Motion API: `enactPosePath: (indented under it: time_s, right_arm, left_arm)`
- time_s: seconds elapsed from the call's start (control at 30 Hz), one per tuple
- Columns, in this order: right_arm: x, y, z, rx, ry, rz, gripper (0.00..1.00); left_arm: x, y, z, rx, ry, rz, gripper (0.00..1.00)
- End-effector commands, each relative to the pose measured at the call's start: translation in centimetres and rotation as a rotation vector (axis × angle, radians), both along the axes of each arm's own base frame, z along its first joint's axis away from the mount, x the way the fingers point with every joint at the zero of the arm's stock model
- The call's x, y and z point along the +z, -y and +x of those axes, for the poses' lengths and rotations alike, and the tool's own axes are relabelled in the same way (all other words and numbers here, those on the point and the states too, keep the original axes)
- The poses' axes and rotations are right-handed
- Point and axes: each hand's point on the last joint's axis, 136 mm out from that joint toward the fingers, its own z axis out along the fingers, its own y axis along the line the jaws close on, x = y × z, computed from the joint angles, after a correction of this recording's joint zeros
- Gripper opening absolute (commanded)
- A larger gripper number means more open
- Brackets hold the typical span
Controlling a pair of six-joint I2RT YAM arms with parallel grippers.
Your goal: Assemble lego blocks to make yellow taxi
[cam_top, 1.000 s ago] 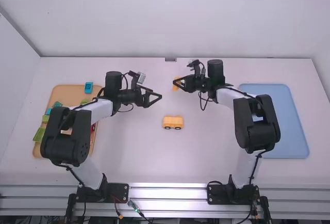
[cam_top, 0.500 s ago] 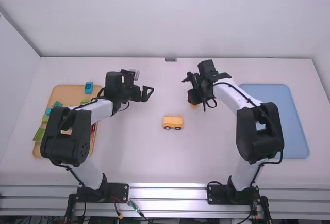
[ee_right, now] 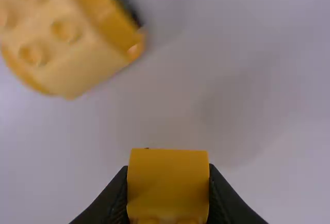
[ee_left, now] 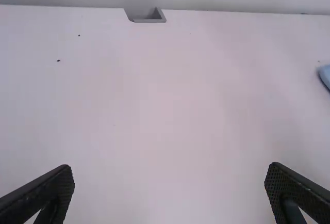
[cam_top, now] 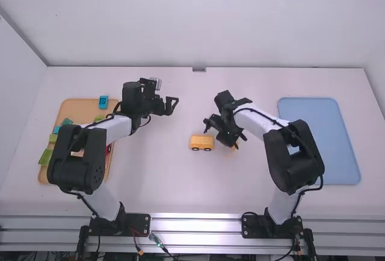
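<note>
While the right gripper (cam_top: 233,145) pinched it snugly between its two fingers, a small yellow block (ee_right: 168,182) showed a smooth, deep-yellow face, with rounded knobs at one edge. Just beyond it, apart from block and fingers alike, sat a yellow wheeled body (cam_top: 201,143), its top paler and set with round knobs, its dark wheels along one side; in the high view it lay to the left of the right gripper. Farther up and to the left, the left gripper (cam_top: 171,106) hung with its fingers spread wide and nothing between them. Under both stretched the white table (cam_top: 150,171), where a tan tray (cam_top: 72,106) with green, blue and red pieces lay at the left and a blue tray (cam_top: 322,141) at the right. Behind rose a plain pale wall (cam_top: 192,20).
</note>
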Motion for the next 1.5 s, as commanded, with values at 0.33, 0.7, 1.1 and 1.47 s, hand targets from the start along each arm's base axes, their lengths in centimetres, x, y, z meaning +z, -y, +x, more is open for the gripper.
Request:
enactPosePath:
  time_s: [0.33, 0.7, 1.1, 1.47]
  right_arm:
    - [-0.6, 2.0, 0.8, 0.214, 0.034, 0.021, 0.0]
    - [-0.5, 0.6, 0.9, 0.387, 0.049, 0.098, 0.0]
    - [-0.5, -0.2, 1.1, 0.414, 0.066, 0.114, 0.05]
    - [-0.5, -0.1, 1.0, 0.398, 0.058, 0.133, 0.2]
  left_arm:
    - [-0.6, 0.0, -0.5, -0.008, -0.026, 0.015, 0.99]
    - [-0.6, 0.0, -0.5, -0.008, -0.024, 0.015, 0.99]
    - [-0.8, 0.0, -0.6, -0.008, -0.033, 0.016, 0.99]
    - [-0.8, 0.0, -0.6, -0.008, -0.035, 0.016, 0.99]
